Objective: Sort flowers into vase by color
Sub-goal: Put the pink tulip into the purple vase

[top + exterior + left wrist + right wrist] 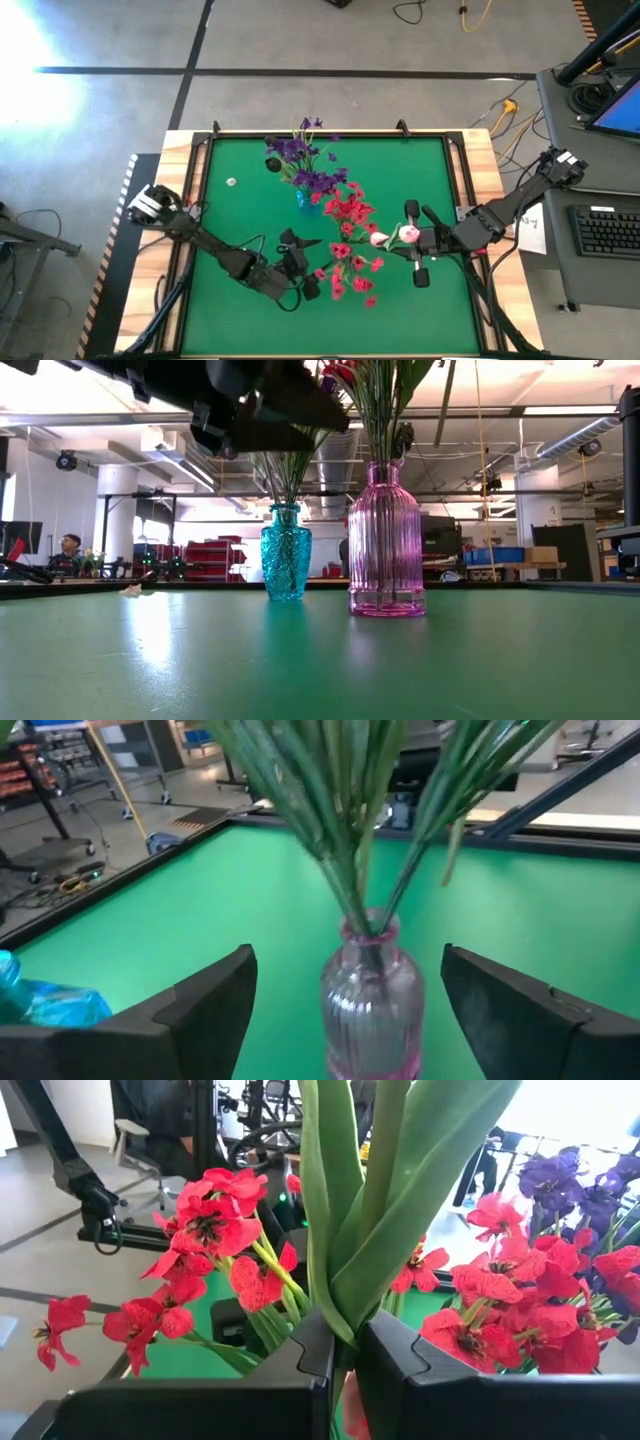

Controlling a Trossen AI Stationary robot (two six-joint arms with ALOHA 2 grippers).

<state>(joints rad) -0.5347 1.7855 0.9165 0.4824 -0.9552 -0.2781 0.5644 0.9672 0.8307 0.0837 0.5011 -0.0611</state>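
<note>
A pink ribbed glass vase [386, 545] stands on the green table and holds red flowers [350, 212]. Behind it a teal vase [286, 552] holds purple flowers [300, 155]. My left gripper [350, 1010] is open, one finger on each side of the pink vase's neck [370, 945], touching nothing. My right gripper [345, 1345] comes from the table's right side and is shut on a white-pink tulip [383, 238] among the red blossoms [215, 1225]. The tulip's lower stem is hidden. My right gripper pinches the tulip's green stem and leaves [350, 1285] between its two fingers [290, 1370]. The leaves stand up past the fingertips in the wrist view. The buds [408, 234] lie next to the gripper above the table. Where the stem's lower end sits, I cannot tell.
A small white scrap [231, 182] lies on the mat toward the far left. A raised black frame [180, 150] borders the green table. The near part of the mat [320, 660] is bare. A desk with a keyboard [605, 230] stands to the right of the table.
</note>
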